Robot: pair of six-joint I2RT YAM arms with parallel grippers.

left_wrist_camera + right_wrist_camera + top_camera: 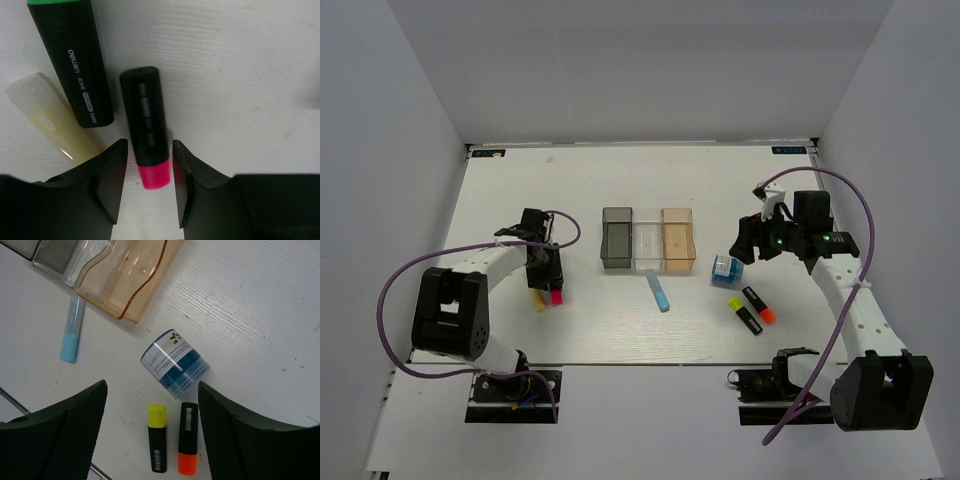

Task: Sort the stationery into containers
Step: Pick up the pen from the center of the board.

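The left gripper (148,165), jaws spread, straddled the pink-ended highlighter (144,131) lying left of the bin row (617,262), apparently aligned across its body for a pinch. The right gripper (151,390) hung spread right of that row, holding nothing.

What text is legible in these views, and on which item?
"deli": white print on the green-ended highlighter.
"S600": same barrel, further along; the small characters beside it are unreadable.
Too blurred: grey print on the pink-ended highlighter.
Too faint: label on the pale yellow stick.
Too small: label on the blue tub.
Barcodes only, no readable digits: yellow-ended highlighter, orange-ended highlighter.
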